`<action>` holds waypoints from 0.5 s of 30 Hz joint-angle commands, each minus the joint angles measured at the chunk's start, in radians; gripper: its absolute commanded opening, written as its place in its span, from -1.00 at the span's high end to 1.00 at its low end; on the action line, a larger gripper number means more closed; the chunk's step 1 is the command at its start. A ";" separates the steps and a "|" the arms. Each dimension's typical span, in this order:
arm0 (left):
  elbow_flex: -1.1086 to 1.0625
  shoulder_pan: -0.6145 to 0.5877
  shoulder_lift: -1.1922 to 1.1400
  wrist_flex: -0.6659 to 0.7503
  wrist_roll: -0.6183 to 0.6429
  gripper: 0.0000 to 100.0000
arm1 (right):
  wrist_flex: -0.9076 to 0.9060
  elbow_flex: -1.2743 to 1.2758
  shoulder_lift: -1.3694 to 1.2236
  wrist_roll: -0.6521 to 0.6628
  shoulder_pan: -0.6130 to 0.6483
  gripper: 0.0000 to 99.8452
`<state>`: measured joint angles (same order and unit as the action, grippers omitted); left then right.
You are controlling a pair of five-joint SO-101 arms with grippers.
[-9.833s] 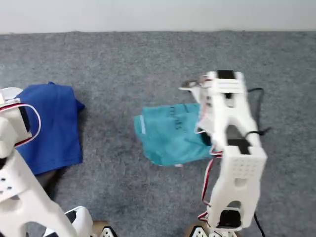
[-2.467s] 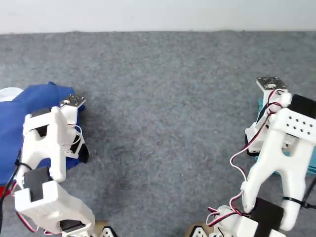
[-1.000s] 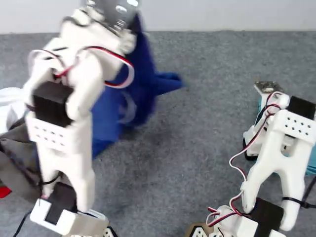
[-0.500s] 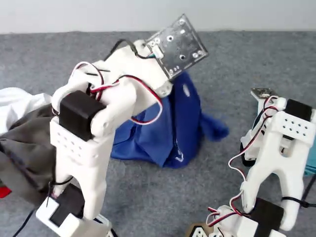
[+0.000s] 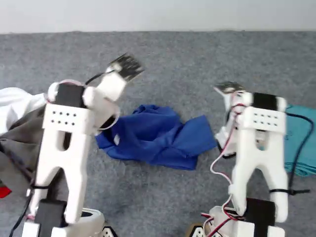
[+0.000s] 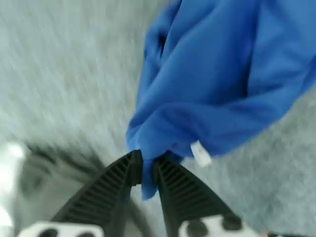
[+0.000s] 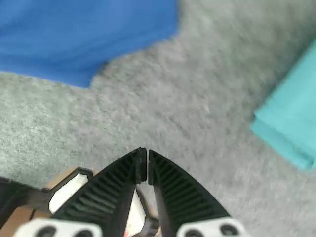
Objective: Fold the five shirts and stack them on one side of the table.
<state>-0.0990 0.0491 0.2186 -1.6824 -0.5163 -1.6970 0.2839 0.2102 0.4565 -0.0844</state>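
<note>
blue shirt (image 5: pixel 158 138) looks soft and limp; my left gripper (image 6: pixel 146 168) pinches its edge, right gripper (image 7: pixel 143 160) closed empty; i'd take corners.

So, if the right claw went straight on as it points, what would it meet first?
The right claw probably meets the bare grey table, between the blue shirt and the teal shirt; depth is unclear.

No writing can be read; the white tag (image 6: pixel 200 153) on the blue shirt (image 6: pixel 217 74) is too blurred
</note>
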 commanded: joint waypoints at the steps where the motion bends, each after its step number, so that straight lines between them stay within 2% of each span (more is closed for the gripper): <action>1: -0.114 -0.138 0.074 0.071 -0.028 0.97 | 0.062 -0.009 -0.007 -0.005 0.044 0.94; 6: -0.199 -0.235 0.117 0.091 -0.063 0.95 | 0.088 -0.028 -0.148 -0.003 0.059 0.69; 9: -0.223 -0.258 0.141 0.087 -0.061 0.83 | 0.081 -0.100 -0.234 -0.011 0.065 0.54; 15: -0.228 -0.281 0.209 0.084 -0.058 0.73 | 0.065 -0.299 -0.394 -0.051 0.111 0.51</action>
<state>-0.3291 -0.2225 0.3751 -1.6057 -0.5700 -1.6203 0.0951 -0.1458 0.4273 -0.0077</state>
